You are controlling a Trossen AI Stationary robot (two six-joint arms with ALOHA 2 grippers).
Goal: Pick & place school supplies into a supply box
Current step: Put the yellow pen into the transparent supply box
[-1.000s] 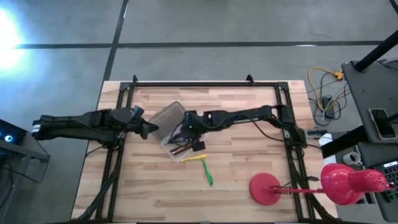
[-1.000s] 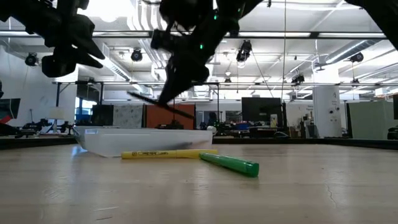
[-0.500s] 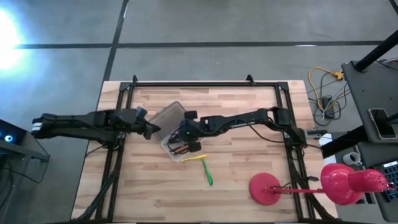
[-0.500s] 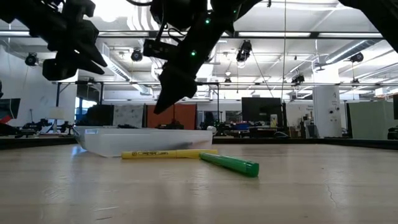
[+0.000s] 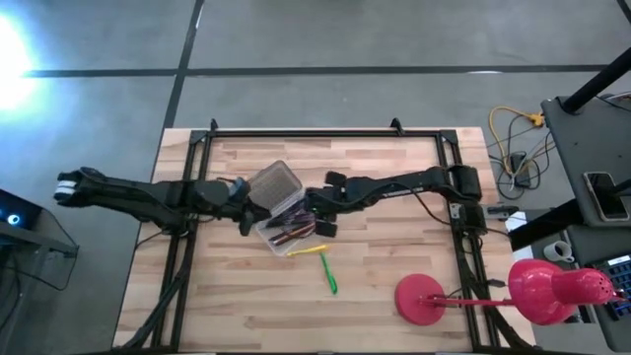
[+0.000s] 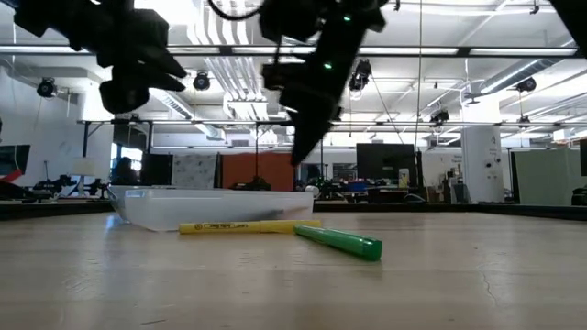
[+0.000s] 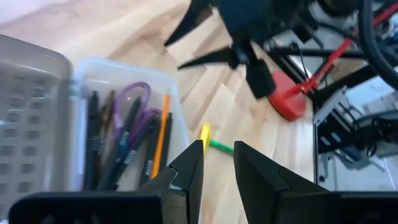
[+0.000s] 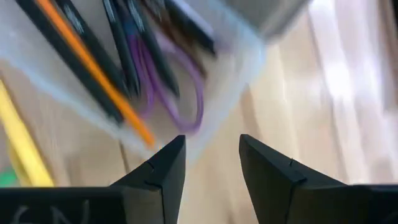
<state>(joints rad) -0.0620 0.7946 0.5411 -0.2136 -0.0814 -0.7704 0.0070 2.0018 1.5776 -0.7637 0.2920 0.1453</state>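
The supply box (image 5: pixel 284 225), clear plastic with its ribbed lid (image 5: pixel 275 182) open toward the far side, rests on its base at the table's middle. Inside it lie several school supplies: dark pens, an orange pencil (image 8: pixel 93 74) and purple-handled scissors (image 7: pixel 138 112). A yellow marker (image 5: pixel 307 251) and a green marker (image 5: pixel 330 276) lie flat on the table just near of the box. My right gripper (image 8: pixel 211 152) hangs open above the box's right end (image 5: pixel 317 219), holding nothing. My left gripper (image 7: pixel 217 163) hovers open above the box's left side (image 5: pixel 251 210).
A red lamp with a round base (image 5: pixel 422 298) stands at the table's near right corner. A black frame rail (image 5: pixel 325 133) runs along the far edge and down both sides. Bare wood (image 5: pixel 246 306) lies near of the markers.
My right gripper held a dark pen slanting above the box, then let it go; the pen no longer hangs below the fingers. That gripper has since gone toward the table's right edge. My left gripper has moved right, toward the box.
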